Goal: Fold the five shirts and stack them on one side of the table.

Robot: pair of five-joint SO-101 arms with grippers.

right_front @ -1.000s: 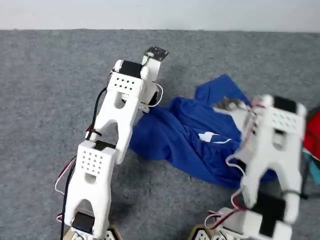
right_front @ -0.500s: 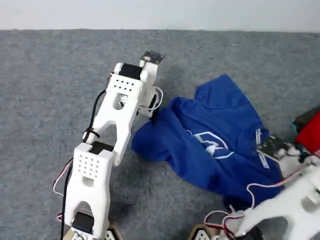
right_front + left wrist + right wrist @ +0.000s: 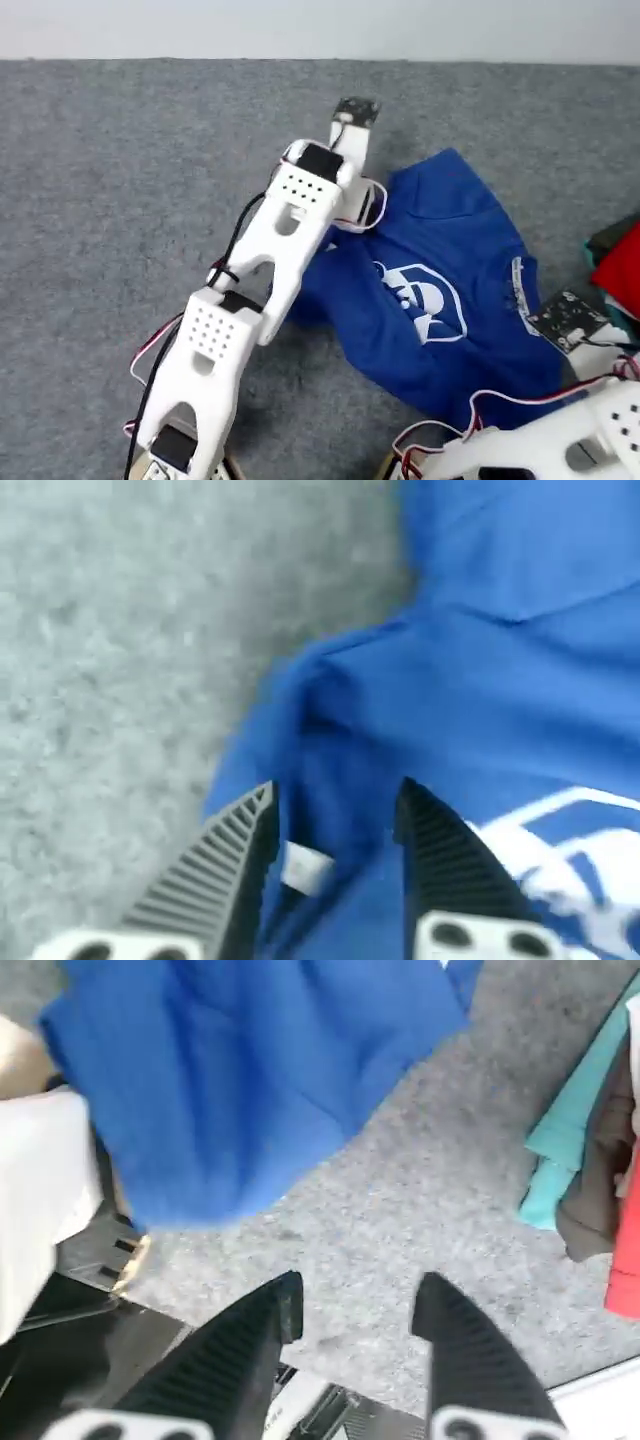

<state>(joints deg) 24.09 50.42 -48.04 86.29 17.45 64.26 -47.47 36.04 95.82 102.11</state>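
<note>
Blue cotton shirt (image 3: 440,230) with a white picture lies crumpled on the gray fuzzy counter (image 3: 120,200). Near the front, the right arm's fingers (image 3: 250,1350) hang apart and hold nothing, between the shirt and a pile of red and teal clothes (image 3: 620,265). Farther back, the left arm's fingers (image 3: 230,850) are apart too, one on each side of a shirt fold with a small white tag (image 3: 305,865).

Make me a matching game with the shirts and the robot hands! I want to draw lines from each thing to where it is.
Things:
1. blue shirt
2. red shirt
3. left gripper
4. right gripper

Places:
A. over bare grey table, fingers apart
B. spread out in the middle of the table
C. blue cloth between its fingers
D. at the table's edge, on the right arm's side

Pairs: 1-B, 2-D, 3-C, 4-A
</note>
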